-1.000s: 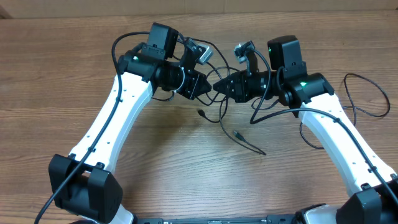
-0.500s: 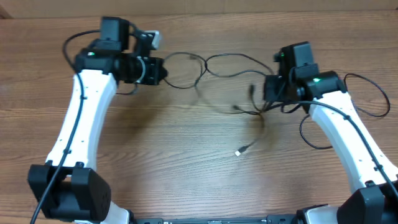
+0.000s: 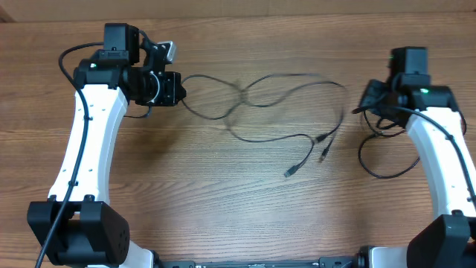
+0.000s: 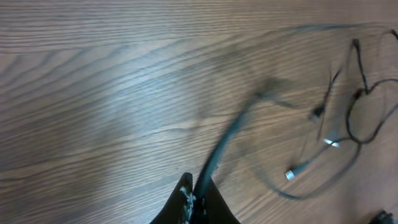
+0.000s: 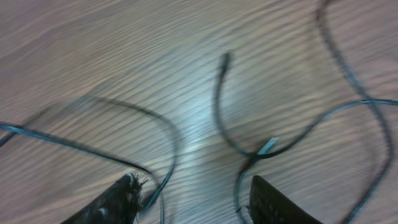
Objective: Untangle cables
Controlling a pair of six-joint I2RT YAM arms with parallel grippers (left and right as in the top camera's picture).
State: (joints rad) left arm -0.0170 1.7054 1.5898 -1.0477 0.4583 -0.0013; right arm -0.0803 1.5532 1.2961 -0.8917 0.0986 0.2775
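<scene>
Thin black cables (image 3: 262,139) lie strung across the table's middle in loose loops, with plug ends (image 3: 291,170) near the centre. At the upper left, my left gripper (image 3: 177,86) is shut on one cable partway along. In the left wrist view that cable (image 4: 225,142) runs up out of the closed left gripper (image 4: 198,188) towards several plugs (image 4: 291,173). My right gripper (image 3: 367,98) is at the upper right and stands open. The right wrist view shows the right gripper (image 5: 196,196) with its fingers (image 5: 121,200) apart, nothing gripped, and cables (image 5: 169,140) on the wood below.
A separate thin black loop (image 3: 387,174) lies on the wood beside the right arm (image 3: 439,156). The left arm (image 3: 89,141) runs down the left side. The table's back edge (image 3: 238,16) is just behind both grippers.
Both arms have swung apart from the middle, spreading the cables out. The right gripper has opened and let go of the cable. The left gripper has kept its hold.
</scene>
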